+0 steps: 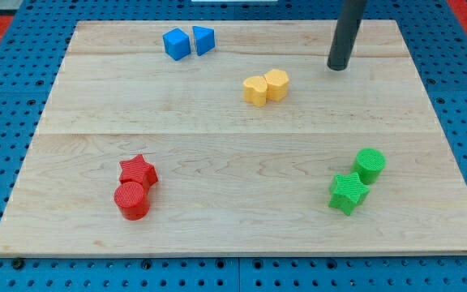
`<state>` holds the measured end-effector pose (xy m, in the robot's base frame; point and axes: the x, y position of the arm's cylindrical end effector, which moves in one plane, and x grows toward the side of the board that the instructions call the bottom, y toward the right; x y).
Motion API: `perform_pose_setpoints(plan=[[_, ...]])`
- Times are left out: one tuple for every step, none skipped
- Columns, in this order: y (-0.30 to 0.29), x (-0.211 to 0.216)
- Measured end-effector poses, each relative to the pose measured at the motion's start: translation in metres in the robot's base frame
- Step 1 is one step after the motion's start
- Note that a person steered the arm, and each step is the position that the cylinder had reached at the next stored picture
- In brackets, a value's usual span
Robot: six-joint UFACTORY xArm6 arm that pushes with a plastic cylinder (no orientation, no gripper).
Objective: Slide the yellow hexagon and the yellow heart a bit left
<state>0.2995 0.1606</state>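
The yellow heart (pixel 255 89) and the yellow hexagon (pixel 277 83) sit touching, side by side, in the upper middle of the wooden board (pixel 217 162), the heart on the left. My tip (pixel 338 66) is at the view's upper right, apart from the pair, to the right of and slightly above the hexagon. The rod rises out of the top of the view.
A blue cube (pixel 176 43) and a blue triangle-like block (pixel 204 39) sit near the top edge, left of centre. A red star (pixel 139 170) and red cylinder (pixel 132 199) are at lower left. A green cylinder (pixel 370 165) and green star (pixel 348 193) are at lower right.
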Motion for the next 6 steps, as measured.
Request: perform_pose_setpoints(plan=[[-0.008,-0.008],[0.003,-0.007],[0.0,-0.007],[0.006,-0.007],[0.006,-0.005],[-0.006,0.012]])
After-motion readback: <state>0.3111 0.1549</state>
